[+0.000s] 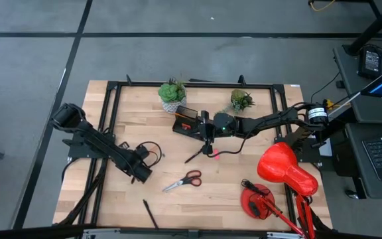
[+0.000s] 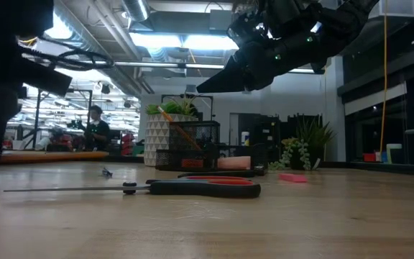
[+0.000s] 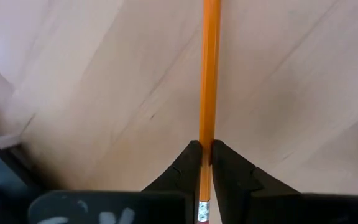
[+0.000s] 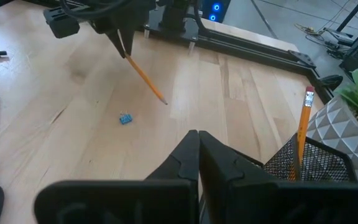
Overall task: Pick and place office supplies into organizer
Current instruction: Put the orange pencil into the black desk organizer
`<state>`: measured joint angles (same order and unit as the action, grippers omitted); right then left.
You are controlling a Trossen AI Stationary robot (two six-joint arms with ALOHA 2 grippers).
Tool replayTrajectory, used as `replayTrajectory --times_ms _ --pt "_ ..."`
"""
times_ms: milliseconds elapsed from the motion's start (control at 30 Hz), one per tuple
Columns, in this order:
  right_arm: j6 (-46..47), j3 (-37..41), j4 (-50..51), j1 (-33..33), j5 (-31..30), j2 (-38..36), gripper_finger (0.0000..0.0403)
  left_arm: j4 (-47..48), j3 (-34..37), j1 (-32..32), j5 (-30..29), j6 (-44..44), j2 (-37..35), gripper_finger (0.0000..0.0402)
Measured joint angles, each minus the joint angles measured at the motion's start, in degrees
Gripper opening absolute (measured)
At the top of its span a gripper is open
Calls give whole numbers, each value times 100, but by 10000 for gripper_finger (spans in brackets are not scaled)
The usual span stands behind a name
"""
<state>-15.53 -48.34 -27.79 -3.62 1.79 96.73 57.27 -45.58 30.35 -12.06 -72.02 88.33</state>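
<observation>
**Gripping a pencil over the left side of the table**

Clamped between the fingers of the left gripper was an orange pencil, its eraser end tucked back between the pads and its shaft running straight out ahead over bare wood. The right wrist view showed the same pencil slanting down from that gripper, its sharpened tip just above the table, near a small blue clip that lay on the boards. In the high view the left gripper sat at the left-centre of the table, beside a loop of black cable.

The right gripper hung with its fingers pressed together and nothing between them, just in front of the black mesh organizer at the back centre of the table. A second orange pencil stood upright in the organizer's mesh compartment, eraser end up.

Red-handled scissors lay flat on the table in front of both grippers, apart from either. A black pen lay slantwise near the right gripper, with a small pink eraser just beside it. Another black pen lay near the front edge.

Two green plants flanked the organizer at the back. A red desk lamp occupied the right front corner.
</observation>
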Motion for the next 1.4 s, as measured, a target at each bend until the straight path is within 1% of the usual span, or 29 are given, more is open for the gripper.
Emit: replayTrajectory --times_ms 167,267,567,700,767,900,967,1067,1233,1400 --pt "0 0 2 0 -1 0 12 -49 -4 0 -438 68 -404 26" --pt "1 0 4 0 -1 0 12 -127 -9 2 -900 286 -777 26" --pt "2 0 20 0 13 0 12 -547 -13 2 -2480 1352 -1817 26" --pt "2 2 -130 -2 396 2 12 -798 -13 2 -3173 1834 -2013 26" --pt "4 2 -279 -2 696 2 12 -1004 -13 -17 -3393 2133 -2032 26" --pt "4 4 -700 5 1271 2 12 -1606 0 -204 -3513 2861 -2032 26" --pt "5 4 -906 18 1411 2 12 -1981 16 -381 -3531 3341 -2032 26" --pt "30 4 -1199 17 1444 2 12 -2626 17 -633 -3545 4137 -2032 26" --pt "327 4 -1668 15 1435 2 16 -3493 17 -916 -3482 5389 -2032 26" --pt "470 4 -1875 17 1439 2 51 -4098 20 -1149 -3194 6060 -2032 26"
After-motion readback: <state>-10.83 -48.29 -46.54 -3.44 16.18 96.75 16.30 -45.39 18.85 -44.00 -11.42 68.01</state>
